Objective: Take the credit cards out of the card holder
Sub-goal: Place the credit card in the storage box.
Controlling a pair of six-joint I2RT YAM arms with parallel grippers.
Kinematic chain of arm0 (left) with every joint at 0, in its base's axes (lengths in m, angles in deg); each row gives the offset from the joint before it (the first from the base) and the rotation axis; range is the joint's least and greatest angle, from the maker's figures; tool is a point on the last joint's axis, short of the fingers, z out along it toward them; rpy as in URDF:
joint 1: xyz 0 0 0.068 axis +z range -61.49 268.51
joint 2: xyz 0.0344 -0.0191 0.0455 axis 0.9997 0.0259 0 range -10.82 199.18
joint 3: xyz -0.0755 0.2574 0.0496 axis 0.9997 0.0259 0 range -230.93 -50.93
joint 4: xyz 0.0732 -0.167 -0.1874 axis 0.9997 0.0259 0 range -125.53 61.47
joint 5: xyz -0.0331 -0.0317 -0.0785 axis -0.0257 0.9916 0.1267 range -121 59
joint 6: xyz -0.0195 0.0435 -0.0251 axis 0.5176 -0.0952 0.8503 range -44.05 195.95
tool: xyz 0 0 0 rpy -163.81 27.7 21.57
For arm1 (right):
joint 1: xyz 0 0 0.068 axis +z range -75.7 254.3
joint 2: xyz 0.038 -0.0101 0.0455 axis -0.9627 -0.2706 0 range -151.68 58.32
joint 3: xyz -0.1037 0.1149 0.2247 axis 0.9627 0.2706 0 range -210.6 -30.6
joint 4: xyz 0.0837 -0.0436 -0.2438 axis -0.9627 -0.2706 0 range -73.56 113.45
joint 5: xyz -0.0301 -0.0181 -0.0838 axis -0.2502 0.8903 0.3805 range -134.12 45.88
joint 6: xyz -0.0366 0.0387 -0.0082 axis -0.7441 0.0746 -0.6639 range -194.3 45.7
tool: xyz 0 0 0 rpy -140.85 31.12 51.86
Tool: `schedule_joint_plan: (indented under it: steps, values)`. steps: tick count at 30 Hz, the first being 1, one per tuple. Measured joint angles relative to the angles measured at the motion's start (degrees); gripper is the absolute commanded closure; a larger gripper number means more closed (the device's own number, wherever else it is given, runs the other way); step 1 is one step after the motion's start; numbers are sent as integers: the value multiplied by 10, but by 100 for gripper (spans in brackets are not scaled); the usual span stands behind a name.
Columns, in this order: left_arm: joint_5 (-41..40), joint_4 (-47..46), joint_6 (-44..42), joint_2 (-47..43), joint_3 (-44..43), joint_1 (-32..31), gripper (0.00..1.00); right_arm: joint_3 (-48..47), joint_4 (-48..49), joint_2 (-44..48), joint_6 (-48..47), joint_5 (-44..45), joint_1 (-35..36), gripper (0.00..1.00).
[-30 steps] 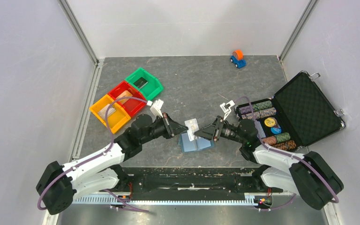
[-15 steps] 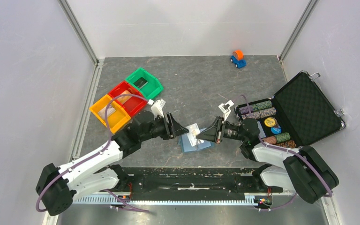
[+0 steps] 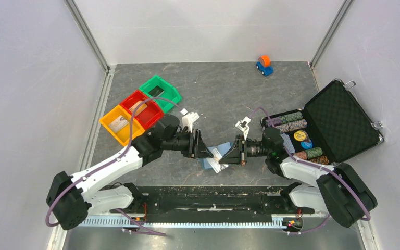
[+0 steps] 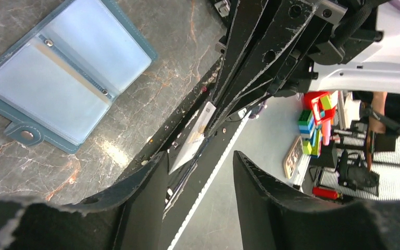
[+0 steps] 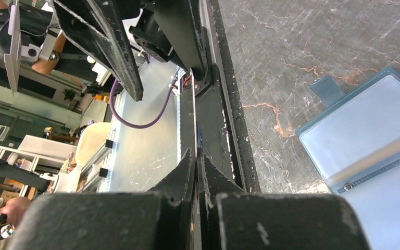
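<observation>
The right fingers [image 5: 186, 174] are closed flat on a pale credit card [image 4: 191, 139]. They hold it on edge above the grey worktop [image 3: 219, 96], near the middle of its near side. The left fingers [image 4: 145, 200] face them from 9 o'clock and stand about half open with nothing in their grip. The card's free end points into the gap between them, and I cannot tell whether it touches either one.

The wallet [image 4: 65, 78] lies open and flat on the worktop, light blue inside facing up. It sits just under the card and slightly toward 12 o'clock, and in the top view both sets of fingers partly cover it.

From the wallet, a yellow bin [image 3: 115, 123], a red bin [image 3: 138, 104] and a green bin [image 3: 160, 90] stand in a touching row at 10 o'clock. A black case [image 3: 338, 119] lies open at 3 o'clock with poker chips [image 3: 290, 121] in it. A small toy car [image 3: 263, 65] sits far off at 1 o'clock.
</observation>
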Motion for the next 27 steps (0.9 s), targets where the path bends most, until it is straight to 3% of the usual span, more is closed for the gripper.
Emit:
schedule_joint_plan:
  steps: [4, 7, 11, 16, 18, 21, 24, 27]
  values:
    - [21, 12, -24, 26, -19, 0, 48, -2, -2, 0, -6, -10, 1, 100]
    - [26, 12, -31, 36, -26, 0, 53, -2, -3, 0, -8, -15, 5, 100]
    - [36, 11, -43, 48, -35, 0, 66, -2, -3, 0, -9, -20, 8, 100]
    - [47, 9, -52, 64, -35, 0, 93, -2, -4, -1, -9, -28, 8, 100]
    - [54, 9, -54, 66, -36, 1, 98, -2, -8, -1, -8, -30, 8, 98]
    - [62, 5, -56, 66, -36, 2, 98, -2, -11, -2, -8, -29, 8, 84]
    - [64, 5, -55, 65, -36, 10, 98, -2, -13, -2, -8, -17, 8, 58]
    - [63, 5, -55, 62, -36, 26, 98, -2, -21, 8, -7, 7, 8, 40]
